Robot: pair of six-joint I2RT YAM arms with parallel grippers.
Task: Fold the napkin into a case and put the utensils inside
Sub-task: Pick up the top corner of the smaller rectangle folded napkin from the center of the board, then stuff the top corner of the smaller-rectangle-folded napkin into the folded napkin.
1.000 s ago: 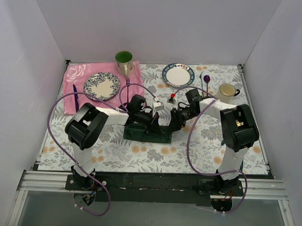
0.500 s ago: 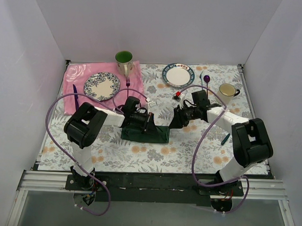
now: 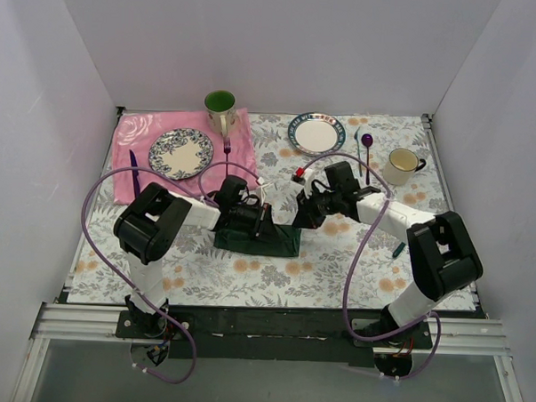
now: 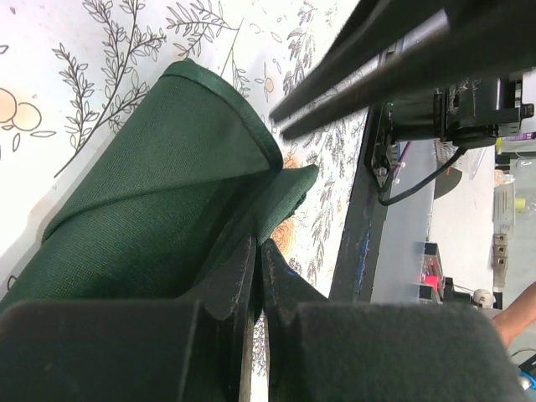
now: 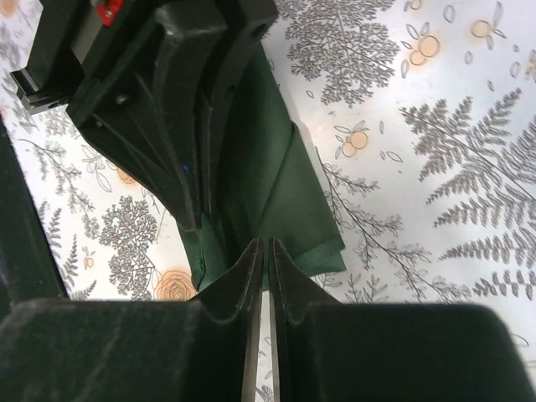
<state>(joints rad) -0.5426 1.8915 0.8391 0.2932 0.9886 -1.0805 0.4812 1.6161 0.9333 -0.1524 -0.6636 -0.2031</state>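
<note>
Roughly in the middle of the top view, the napkin (image 3: 282,244) lies folded into a thick band on the flowered tablecloth (image 3: 354,276). The left gripper (image 4: 256,251) is pinched tight on one fold of it. The right gripper (image 5: 266,249) is closed and empty above the opposite edge. At upper left, a pink cloth (image 3: 133,133) bears a patterned plate (image 3: 181,153).

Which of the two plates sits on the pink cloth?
The dark floral-patterned plate at back left, on the pink cloth. The white plate with a blue-green rim lies straight on the floral tablecloth, further right.
</note>
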